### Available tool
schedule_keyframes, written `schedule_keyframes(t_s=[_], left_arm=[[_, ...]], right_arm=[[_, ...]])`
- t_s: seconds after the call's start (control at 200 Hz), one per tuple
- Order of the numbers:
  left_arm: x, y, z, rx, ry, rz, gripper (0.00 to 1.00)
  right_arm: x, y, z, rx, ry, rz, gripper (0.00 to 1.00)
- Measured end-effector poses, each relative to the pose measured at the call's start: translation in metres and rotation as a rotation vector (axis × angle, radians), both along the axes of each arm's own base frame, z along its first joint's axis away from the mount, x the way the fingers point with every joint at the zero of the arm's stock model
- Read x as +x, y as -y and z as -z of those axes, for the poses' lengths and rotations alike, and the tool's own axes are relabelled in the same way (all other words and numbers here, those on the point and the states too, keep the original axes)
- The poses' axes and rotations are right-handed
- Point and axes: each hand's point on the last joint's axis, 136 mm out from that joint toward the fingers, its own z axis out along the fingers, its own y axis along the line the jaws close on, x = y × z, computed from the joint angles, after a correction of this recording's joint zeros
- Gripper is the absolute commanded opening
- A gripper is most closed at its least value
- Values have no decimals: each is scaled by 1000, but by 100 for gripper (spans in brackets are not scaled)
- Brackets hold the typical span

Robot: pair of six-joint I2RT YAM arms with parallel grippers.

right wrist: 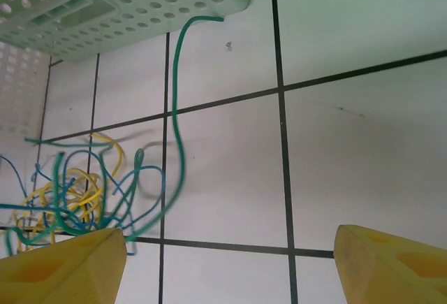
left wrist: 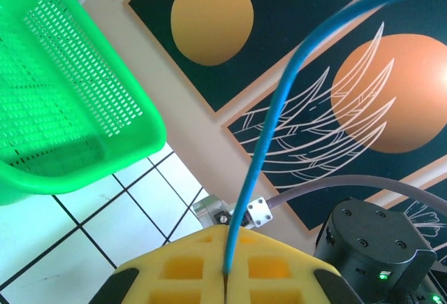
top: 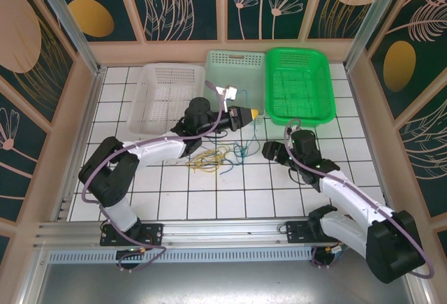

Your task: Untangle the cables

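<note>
The cables (top: 209,158) lie in a loose tangle of yellow, blue and green strands on the white tiles in front of the baskets. My left gripper (top: 254,114) hangs above the tangle's right side, shut on a blue cable (left wrist: 272,129). The cable is pinched between the yellow pads (left wrist: 188,269) and rises out of them. My right gripper (top: 271,152) hovers above the tiles to the right of the tangle. It is open, its yellow fingertips (right wrist: 63,269) wide apart with nothing between them. A green cable (right wrist: 178,129) runs from the tangle (right wrist: 70,192) toward the mint basket.
Three baskets stand along the back: a white basket (top: 164,94), a mint basket (top: 234,73) and a bright green basket (top: 300,84). The green basket (left wrist: 63,108) is close to the left gripper. Patterned walls close in the table on three sides.
</note>
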Motion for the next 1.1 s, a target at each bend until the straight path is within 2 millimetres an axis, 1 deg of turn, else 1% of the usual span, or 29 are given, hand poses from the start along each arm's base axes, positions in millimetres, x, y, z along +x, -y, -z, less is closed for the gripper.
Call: schedule_keyframes(t_s=[0.12, 0.33, 0.375, 0.395, 0.41, 0.475, 0.485, 0.531, 0.541, 0.576, 0.586, 0.661, 0.716, 0.786, 0.891, 0.941, 0.986, 1.026, 1.101], left_arm=[[-1, 3, 2, -5, -6, 5, 21], [-11, 11, 3, -7, -1, 30, 22], [-14, 12, 3, -7, 2, 35, 26], [-14, 12, 4, -6, 3, 37, 32], [-15, 13, 4, -4, 7, 38, 39], [-17, 12, 7, 4, 14, 45, 76], [-17, 12, 7, 4, 12, 49, 78], [-18, 12, 10, 20, 16, 53, 81], [-19, 12, 11, 27, 19, 53, 83], [-19, 11, 14, 55, 31, 52, 96], [-20, 10, 15, 62, 25, 52, 98], [-20, 2, 21, 142, 57, 22, 99], [-18, -8, 23, 222, 99, -28, 99], [-15, -25, 18, 315, 163, -96, 99], [-15, -51, 6, 422, 271, -180, 98], [-17, -62, 6, 466, 306, -202, 98], [-20, -70, 14, 511, 322, -209, 98], [-23, -76, 26, 555, 325, -201, 96], [-32, -84, 59, 637, 309, -157, 92]], right_arm=[[-2, 2, 10, 82, -54, 40, 75], [-5, -5, 40, 141, -193, 62, 71], [-6, -6, 47, 137, -219, 60, 70], [-6, -6, 50, 135, -231, 62, 70], [-6, -6, 52, 131, -239, 62, 70], [-5, -5, 57, 117, -263, 66, 70], [-5, -5, 58, 114, -264, 68, 70], [-2, -4, 57, 108, -263, 76, 70], [-2, -3, 56, 106, -261, 78, 70], [1, -1, 54, 103, -253, 86, 70], [1, 0, 54, 103, -252, 90, 70], [6, 8, 49, 96, -230, 116, 70], [7, 14, 46, 88, -216, 129, 70], [9, 20, 43, 75, -206, 144, 70], [8, 28, 43, 53, -202, 158, 70], [7, 31, 42, 46, -202, 163, 70], [6, 34, 42, 36, -200, 167, 70], [6, 37, 41, 28, -199, 172, 70], [6, 40, 39, 20, -197, 180, 70]])
